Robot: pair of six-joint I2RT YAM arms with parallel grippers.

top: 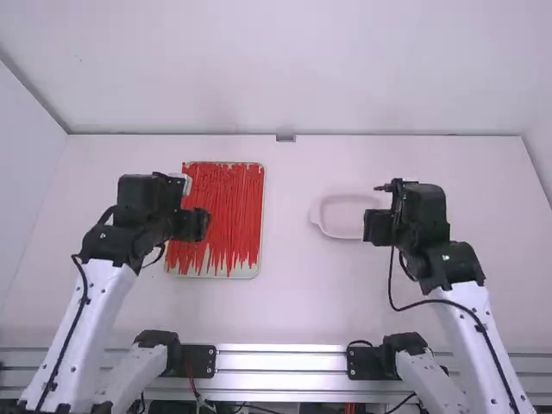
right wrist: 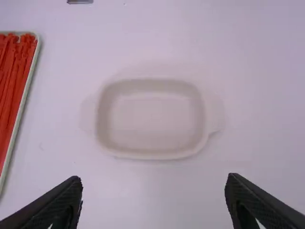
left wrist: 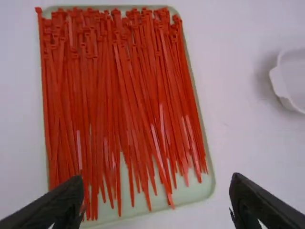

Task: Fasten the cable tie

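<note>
Your left gripper (left wrist: pixel 155 191) hovers fingers apart over the ties (left wrist: pixel 119 105) on their tray (left wrist: pixel 202 191), likely to pick one; your right gripper (right wrist: pixel 152 186), fingers also apart, hovers above the dish (right wrist: pixel 152 153), probably meant for finished ties.

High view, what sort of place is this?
Probably a robotics lab bench: a white table, white walls around it, robot arms mounted on an aluminium rail, and red cable ties laid out on a tray.
</note>
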